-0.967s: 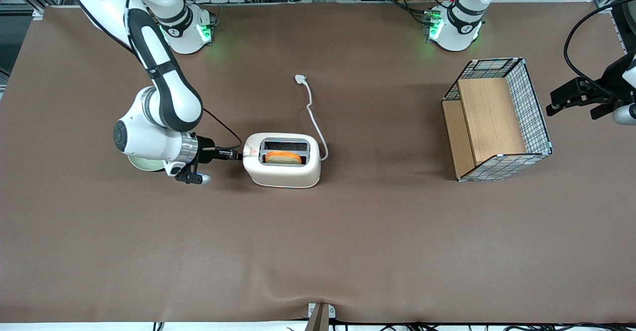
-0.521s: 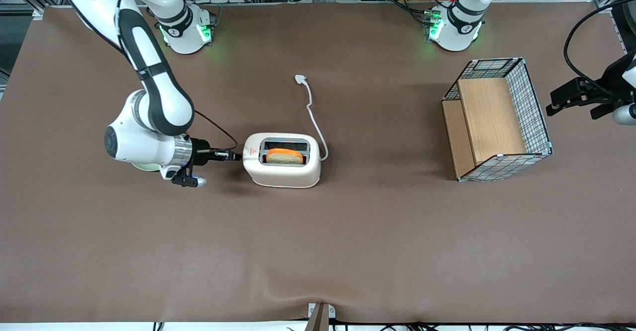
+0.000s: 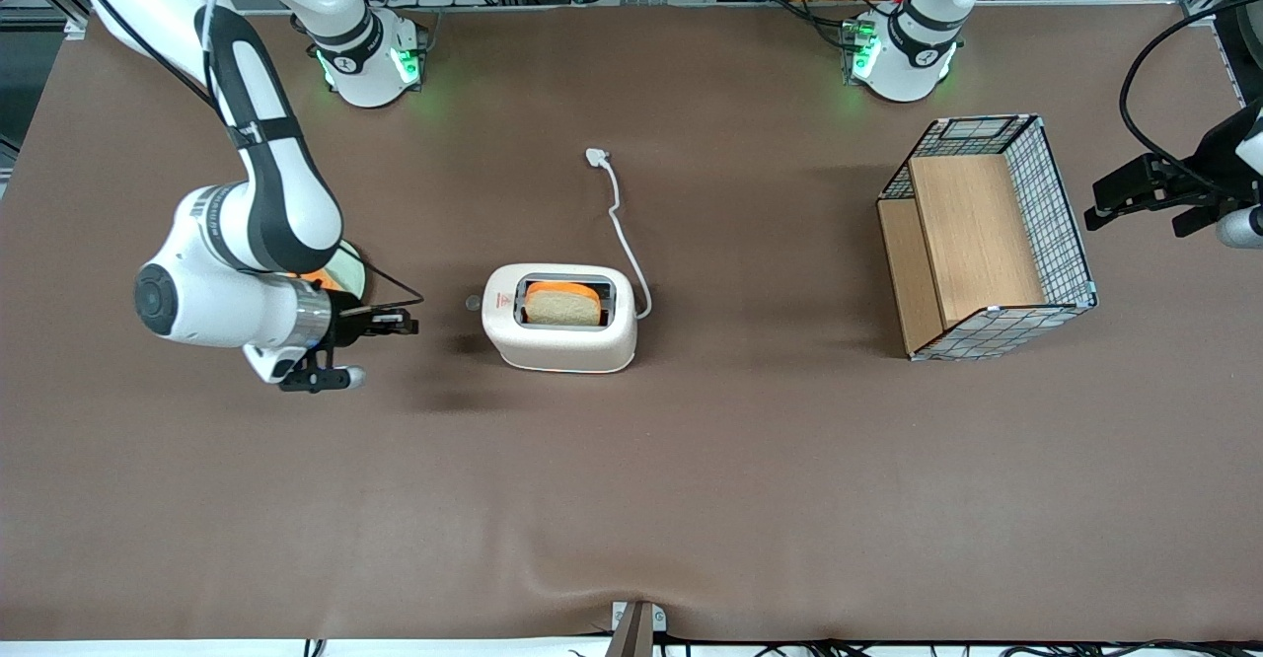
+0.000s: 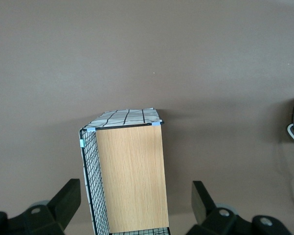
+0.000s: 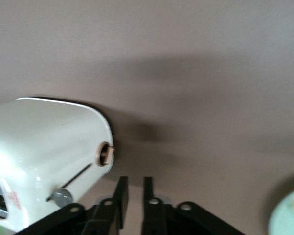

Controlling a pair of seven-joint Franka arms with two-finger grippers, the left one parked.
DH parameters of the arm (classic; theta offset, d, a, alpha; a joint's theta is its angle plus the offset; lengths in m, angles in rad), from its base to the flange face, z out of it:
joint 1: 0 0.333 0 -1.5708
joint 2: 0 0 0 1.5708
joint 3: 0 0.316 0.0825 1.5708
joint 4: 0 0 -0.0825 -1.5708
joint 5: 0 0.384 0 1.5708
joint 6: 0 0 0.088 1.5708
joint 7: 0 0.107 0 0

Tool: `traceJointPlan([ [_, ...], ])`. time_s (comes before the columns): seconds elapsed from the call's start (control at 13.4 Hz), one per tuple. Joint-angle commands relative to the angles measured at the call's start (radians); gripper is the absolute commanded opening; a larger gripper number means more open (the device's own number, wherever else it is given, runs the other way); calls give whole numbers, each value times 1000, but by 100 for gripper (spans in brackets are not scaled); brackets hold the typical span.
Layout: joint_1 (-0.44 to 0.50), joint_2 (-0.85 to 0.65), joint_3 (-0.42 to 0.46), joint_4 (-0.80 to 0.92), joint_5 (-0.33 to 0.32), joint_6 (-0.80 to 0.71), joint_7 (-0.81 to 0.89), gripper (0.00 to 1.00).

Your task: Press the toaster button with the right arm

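Observation:
The cream-white toaster (image 3: pixel 560 320) stands mid-table with a slice of bread (image 3: pixel 562 306) sticking up out of its top slot. The toaster button (image 3: pixel 474 301) is a small pale-grey knob on the end face that looks toward the working arm; in the right wrist view the toaster button (image 5: pixel 62 197) sits at the end of a dark slit, near a beige dial (image 5: pixel 105 153). The right arm (image 3: pixel 259 193) holds its gripper (image 3: pixel 405 322) pointing mostly down, beside that end face and a short gap away from it. The gripper (image 5: pixel 134 188) is shut down to a narrow slit and holds nothing.
A pale green plate (image 3: pixel 347 276) with something orange on it lies partly under the right arm's wrist. The toaster's white cord (image 3: pixel 622 223) runs away from the front camera to a plug (image 3: pixel 596 155). A wire basket with wooden panels (image 3: pixel 987 233) stands toward the parked arm's end.
The gripper has pulled back from the toaster's end face toward the working arm's end, uncovering the button. The bread stands higher in the slot than before.

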Motion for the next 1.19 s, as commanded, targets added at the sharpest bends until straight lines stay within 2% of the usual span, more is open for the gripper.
traceJointPlan([
  [0.0,-46,20,7,129,-134,-96,2,100],
  [0.15,-85,28,9,256,-224,-193,2,100],
  [0.37,-154,33,12,385,-229,-333,1,100],
  [0.67,-219,-24,24,425,-272,-387,-34,100],
  [1.12,-253,-233,26,424,-297,-551,34,100],
])
